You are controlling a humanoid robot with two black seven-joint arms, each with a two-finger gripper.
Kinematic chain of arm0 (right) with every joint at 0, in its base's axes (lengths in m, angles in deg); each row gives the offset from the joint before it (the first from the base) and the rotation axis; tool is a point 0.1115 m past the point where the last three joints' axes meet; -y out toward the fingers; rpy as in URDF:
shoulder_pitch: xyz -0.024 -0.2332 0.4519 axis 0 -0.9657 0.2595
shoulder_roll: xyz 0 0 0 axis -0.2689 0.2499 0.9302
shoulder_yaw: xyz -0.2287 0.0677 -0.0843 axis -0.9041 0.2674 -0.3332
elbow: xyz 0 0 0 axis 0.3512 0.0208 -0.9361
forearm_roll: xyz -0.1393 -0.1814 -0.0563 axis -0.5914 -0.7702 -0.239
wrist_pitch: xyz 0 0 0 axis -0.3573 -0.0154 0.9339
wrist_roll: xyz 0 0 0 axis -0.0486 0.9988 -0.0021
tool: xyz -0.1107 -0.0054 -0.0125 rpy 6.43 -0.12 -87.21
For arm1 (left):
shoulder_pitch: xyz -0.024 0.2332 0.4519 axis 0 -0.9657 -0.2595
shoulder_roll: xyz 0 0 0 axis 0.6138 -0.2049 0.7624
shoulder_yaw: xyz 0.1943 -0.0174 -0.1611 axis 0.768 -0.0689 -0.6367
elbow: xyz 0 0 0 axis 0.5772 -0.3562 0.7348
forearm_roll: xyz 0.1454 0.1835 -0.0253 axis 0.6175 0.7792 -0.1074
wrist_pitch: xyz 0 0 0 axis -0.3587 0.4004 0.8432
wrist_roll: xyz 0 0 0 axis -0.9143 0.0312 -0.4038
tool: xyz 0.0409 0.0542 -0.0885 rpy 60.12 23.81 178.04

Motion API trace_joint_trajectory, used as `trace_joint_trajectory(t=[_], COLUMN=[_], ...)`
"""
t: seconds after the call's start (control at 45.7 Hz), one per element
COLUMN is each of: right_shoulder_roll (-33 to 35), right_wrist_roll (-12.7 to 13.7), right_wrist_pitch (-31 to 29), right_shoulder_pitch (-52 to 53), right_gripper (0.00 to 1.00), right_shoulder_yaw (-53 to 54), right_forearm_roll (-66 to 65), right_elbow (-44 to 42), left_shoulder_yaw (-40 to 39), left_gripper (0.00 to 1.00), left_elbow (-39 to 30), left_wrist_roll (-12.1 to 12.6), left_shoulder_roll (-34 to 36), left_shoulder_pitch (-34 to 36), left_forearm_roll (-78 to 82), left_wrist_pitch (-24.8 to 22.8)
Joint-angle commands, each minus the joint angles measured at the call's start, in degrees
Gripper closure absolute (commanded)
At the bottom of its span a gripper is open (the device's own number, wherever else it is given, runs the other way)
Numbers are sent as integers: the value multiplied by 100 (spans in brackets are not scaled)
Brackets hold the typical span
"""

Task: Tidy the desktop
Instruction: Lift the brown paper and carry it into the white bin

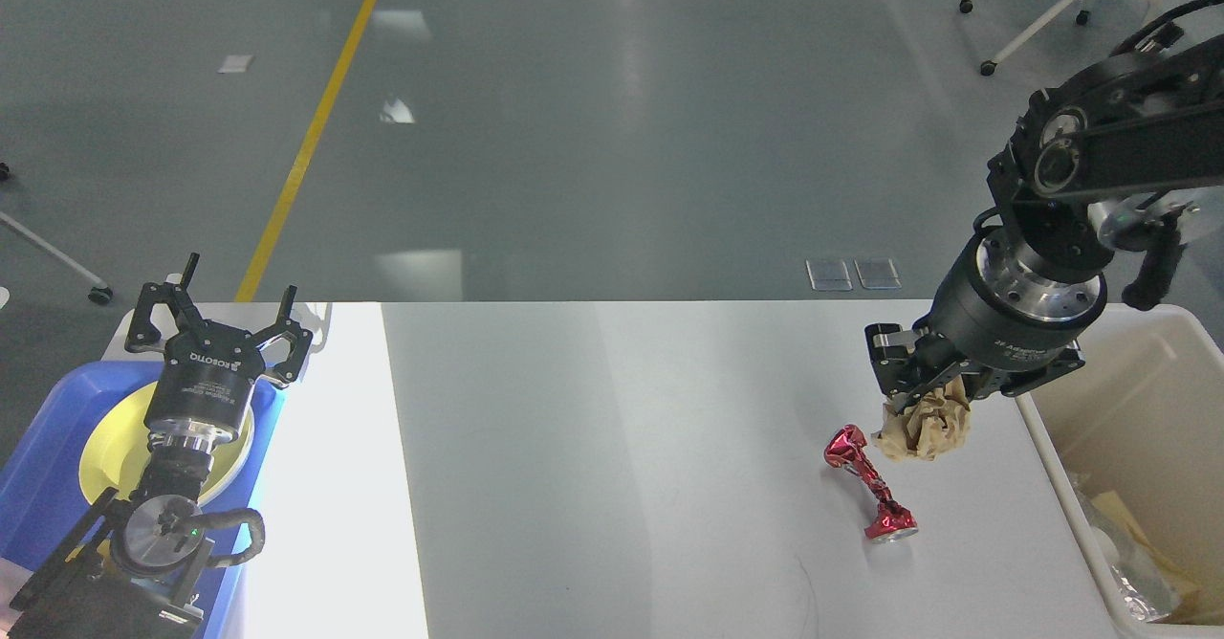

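The desktop (pixel 593 448) fills the lower part of the head view, its far edge running straight across the middle and its far right corner rounded. The right gripper (pixel 923 407) hangs above the right end of it, near the far right corner, fingers pointing down and clenched on a crumpled brown paper ball (pixel 926 430). The ball sits in the air over the tabletop, just short of the right edge, beside the cream bin (pixel 1143 381) that stands against that edge. Crumpled papers lie in the bin's near end. Just left of the ball and nearer the front edge, a twisted red drink can (pixel 870 497) lies flat on the tabletop, apart from the gripper.

The left gripper (pixel 232 319) is over the far left corner, fingers spread wide and upright with nothing between them. Below its wrist a blue tray (pixel 43 457) holds a yellow plate (pixel 110 452) at the left edge.

The desktop is white, smooth and plain; a bright strip of light covers its left portion, the rest reads pale grey.

White lettering on the left gripper's body reads ROBOTIQ. The right gripper's collar also carries small white writing, too small to read in full
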Motion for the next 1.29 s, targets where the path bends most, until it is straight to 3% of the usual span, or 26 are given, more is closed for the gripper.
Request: trace_joint_trajectory(t=[0.0, 0.284, 0.503, 0.743, 0.896, 1.093, 1.268], right_shoulder_roll=[300, 1275, 1715, 1610, 855, 301, 195], right_wrist_roll=[-7, -7, -7, -16, -24, -25, -25], right_wrist_pitch=[517, 1352, 1651, 1889, 2441, 3505, 3892], right_shoulder_pitch=[-374, -2447, -4723, -7526, -9022, -9726, -9954], right_gripper=[100, 100, 100, 100, 100, 100, 100], right_shoulder_yaw=[-325, -774, -221, 1571, 2399, 2408, 2390], right_forearm_roll=[226, 173, 252, 217, 208, 191, 191], right_elbow=[-171, -1699, -3826, -6620, -8317, -8785, -8785], left_shoulder_yaw=[-7, -7, -7, -7, -7, 2, -7], left_gripper=[3, 3, 3, 3, 3, 3, 3], left_elbow=[1, 1, 1, 1, 1, 1, 1], left_wrist_roll=[0, 0, -9, -9, -9, -9, -9], left_shoulder_roll=[0, 0, 8, 0, 0, 0, 0], left_shoulder_pitch=[0, 0, 0, 0, 0, 0, 0], left_forearm_roll=[0, 0, 0, 0, 0, 0, 0], left_wrist_pitch=[2, -7, 2, 2, -7, 2, 2])
